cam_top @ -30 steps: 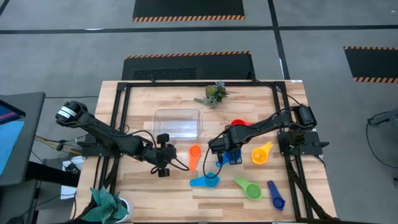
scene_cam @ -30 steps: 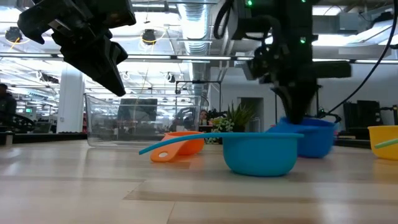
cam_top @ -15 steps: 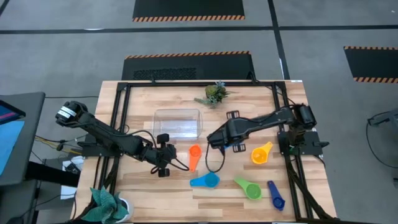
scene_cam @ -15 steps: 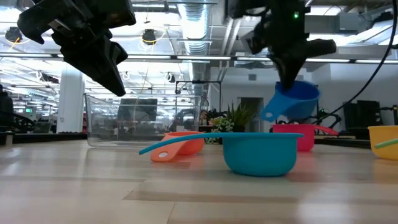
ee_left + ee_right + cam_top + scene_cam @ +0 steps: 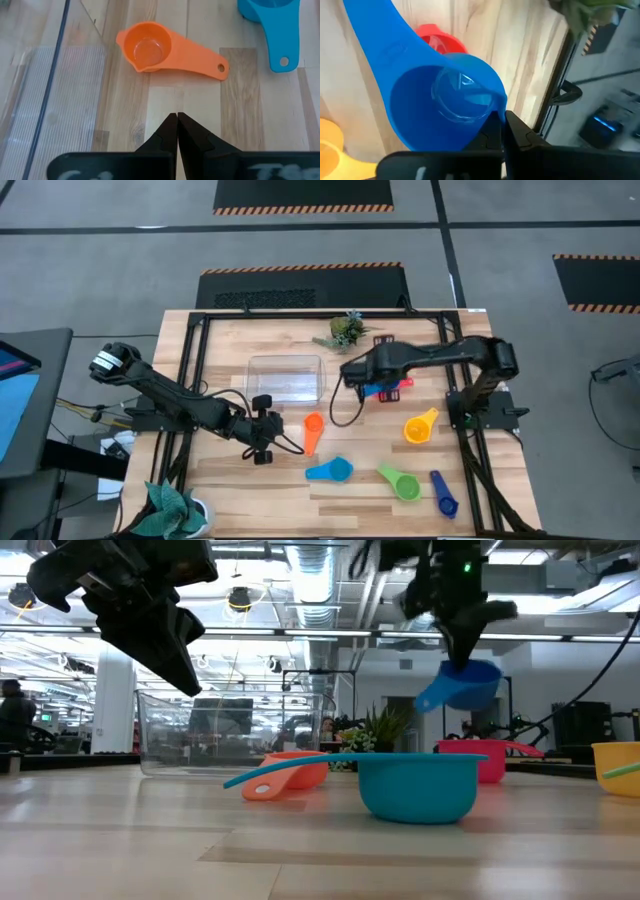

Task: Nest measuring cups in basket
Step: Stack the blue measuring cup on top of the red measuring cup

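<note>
My right gripper (image 5: 358, 380) is shut on a blue measuring cup (image 5: 440, 110) and holds it in the air right of the clear basket (image 5: 287, 377), above a red cup (image 5: 398, 384). My left gripper (image 5: 262, 430) is shut and empty, hovering near the basket's near side, left of an orange cup (image 5: 150, 50). A light blue cup (image 5: 330, 471), a green cup (image 5: 400, 482), a dark blue cup (image 5: 443, 495) and a yellow cup (image 5: 420, 425) lie on the table. The basket stands on the table. My right gripper pinches the rim of the blue cup's bowl (image 5: 499, 107), the bowl's wall between the two fingers, on the side away from the handle. The fingers come from above. The cup (image 5: 460, 690) is lifted clear and tilted, its handle (image 5: 428, 700) slanting down.
A small green plant sprig (image 5: 348, 330) lies near the table's far edge. A black frame (image 5: 195, 380) runs around the table. A teal-leaved potted plant sits at the near left corner. Bare wood lies between the basket and the red cup.
My right gripper has gone up and toward the table's far edge with the blue cup. The cup has left the table, now hangs clear and has tipped. The red cup behind it has come into sight in the low view.
</note>
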Controlling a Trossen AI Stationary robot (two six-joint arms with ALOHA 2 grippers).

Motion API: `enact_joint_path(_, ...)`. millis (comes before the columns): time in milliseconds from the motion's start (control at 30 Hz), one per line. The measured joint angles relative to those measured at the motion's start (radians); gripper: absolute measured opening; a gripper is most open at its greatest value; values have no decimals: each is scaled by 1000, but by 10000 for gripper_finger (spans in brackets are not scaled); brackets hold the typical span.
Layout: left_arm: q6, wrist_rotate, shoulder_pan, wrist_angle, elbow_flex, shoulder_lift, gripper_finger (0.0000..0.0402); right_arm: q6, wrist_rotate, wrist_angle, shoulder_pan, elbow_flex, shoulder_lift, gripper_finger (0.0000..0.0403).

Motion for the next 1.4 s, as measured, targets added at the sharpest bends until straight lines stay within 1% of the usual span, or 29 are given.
enact_joint_path(100, 0, 0, 0, -1, 0, 0, 0, -51, -36, 72, -41, -39, -97, 7)
enact_joint_path(233, 0, 0, 0, -1, 0, 0, 0, -86, -135, 243, -98, -181, -254, 5)
enact_joint_path(300, 0, 0, 0, 5, 0, 0, 0, -91, -158, 312, -117, -263, -323, 5)
enact_joint_path(433, 0, 0, 0, 8, 0, 0, 0, -105, -185, 380, -138, -398, -409, 5)
enact_joint_path(533, 3, 0, 0, 10, 0, 0, 0, -175, -186, 432, -135, -459, -442, 5)
enact_joint_path(667, 32, 0, 0, 12, 0, 0, 0, -292, -189, 504, -136, -476, -441, 5)
enact_joint_path(833, 35, 0, 0, 14, 0, 0, 0, -508, -280, 528, -158, -476, -403, 5)
enact_joint_path(900, 35, 0, 0, 14, 0, 0, 0, -568, -285, 529, -158, -477, -385, 5)
enact_joint_path(1067, 48, 0, 0, 21, 0, 0, 0, -686, -282, 576, -168, -477, -344, 5)
enact_joint_path(1200, 54, 0, 0, 24, 0, 0, 0, -785, -280, 577, -193, -476, -314, 5)
enact_joint_path(1400, 54, 0, 0, 24, 0, 0, 0, -844, -282, 584, -217, -476, -283, 9)
